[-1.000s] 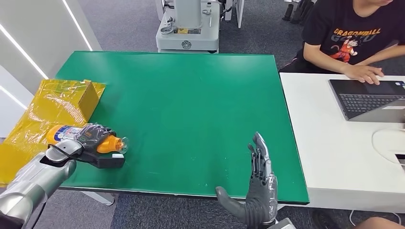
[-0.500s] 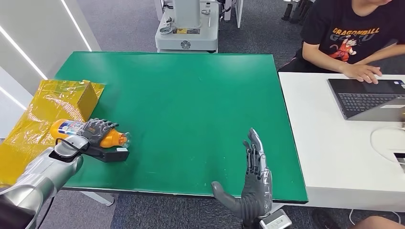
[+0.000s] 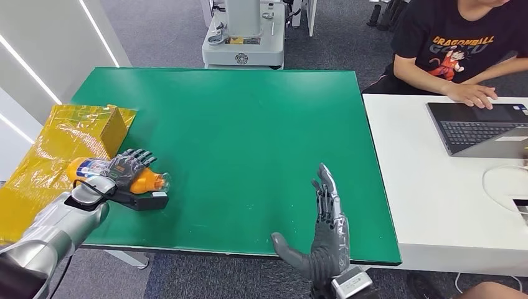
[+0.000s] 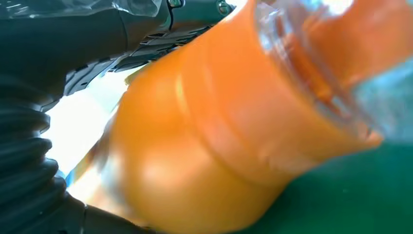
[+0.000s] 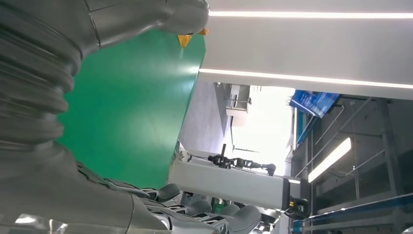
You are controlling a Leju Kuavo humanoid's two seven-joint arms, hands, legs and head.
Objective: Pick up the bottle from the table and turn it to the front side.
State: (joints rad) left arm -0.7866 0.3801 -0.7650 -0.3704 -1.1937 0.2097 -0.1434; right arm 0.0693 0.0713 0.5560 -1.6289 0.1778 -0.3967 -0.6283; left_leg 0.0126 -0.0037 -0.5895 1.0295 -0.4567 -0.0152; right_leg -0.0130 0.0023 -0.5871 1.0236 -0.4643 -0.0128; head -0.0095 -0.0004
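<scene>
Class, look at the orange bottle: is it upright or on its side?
On its side: the bottle lies lengthwise under the left hand, cap end toward the table's middle.

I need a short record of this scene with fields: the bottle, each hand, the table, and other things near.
bottle: orange bottle with clear cap end, lying sideways at the table's left edge
left hand: left hand rests open on the bottle's middle, letting it go
right hand: right hand holds nothing, fingers straight and apart, at the table's near edge
table: green table
near the bottle: yellow-wrapped box on the table's left side
other: person seated at a white table with a laptop
</scene>
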